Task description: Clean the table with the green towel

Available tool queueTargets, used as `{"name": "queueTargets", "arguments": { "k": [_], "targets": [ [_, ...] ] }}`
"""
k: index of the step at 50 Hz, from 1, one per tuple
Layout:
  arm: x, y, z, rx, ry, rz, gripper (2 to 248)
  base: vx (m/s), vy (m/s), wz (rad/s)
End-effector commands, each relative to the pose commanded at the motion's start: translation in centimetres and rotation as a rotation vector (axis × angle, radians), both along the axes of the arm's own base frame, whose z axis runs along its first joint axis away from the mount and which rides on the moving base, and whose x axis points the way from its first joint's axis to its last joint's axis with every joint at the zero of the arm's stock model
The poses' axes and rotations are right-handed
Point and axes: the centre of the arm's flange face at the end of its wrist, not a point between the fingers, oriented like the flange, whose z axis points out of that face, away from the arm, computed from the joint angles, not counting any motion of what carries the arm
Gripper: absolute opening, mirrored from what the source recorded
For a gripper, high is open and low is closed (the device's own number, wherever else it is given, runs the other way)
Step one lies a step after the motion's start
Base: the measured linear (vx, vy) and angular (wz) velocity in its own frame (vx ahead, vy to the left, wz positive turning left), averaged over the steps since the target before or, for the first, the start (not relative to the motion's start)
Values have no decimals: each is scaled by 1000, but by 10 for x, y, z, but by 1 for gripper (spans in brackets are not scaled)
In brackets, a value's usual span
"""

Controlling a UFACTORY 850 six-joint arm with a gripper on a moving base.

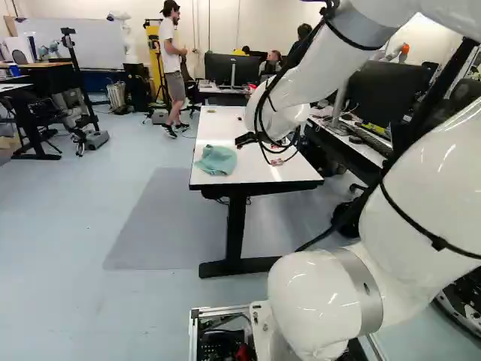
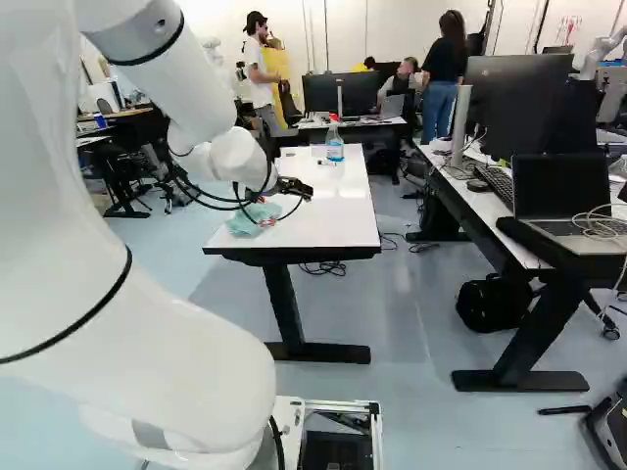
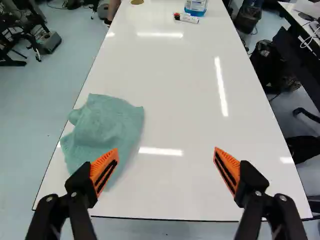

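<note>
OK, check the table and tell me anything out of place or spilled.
No spill or damage shows on the table. The green towel lies rumpled, not flat, right at the table's long edge, and what looks like a marker sits loose by the spray bottle.

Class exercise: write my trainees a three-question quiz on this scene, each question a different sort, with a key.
1. Either/or: is the green towel spread flat or rumpled?
2. Multiple choice: which stands on the white table?
A) a laptop
B) a spray bottle
C) a mug
3. True or false: the fingers stand apart, gripping nothing.

Key: 1 rumpled; 2 B; 3 true.
</note>
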Motion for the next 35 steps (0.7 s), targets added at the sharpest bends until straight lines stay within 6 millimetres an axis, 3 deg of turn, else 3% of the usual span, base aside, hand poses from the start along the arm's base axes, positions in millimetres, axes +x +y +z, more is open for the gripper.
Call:
{"name": "queueTargets", "arguments": {
  "k": [35],
  "targets": [
    [-62, -6, -55, 3, -186, -12, 247, 0, 0, 0]
  ]
}}
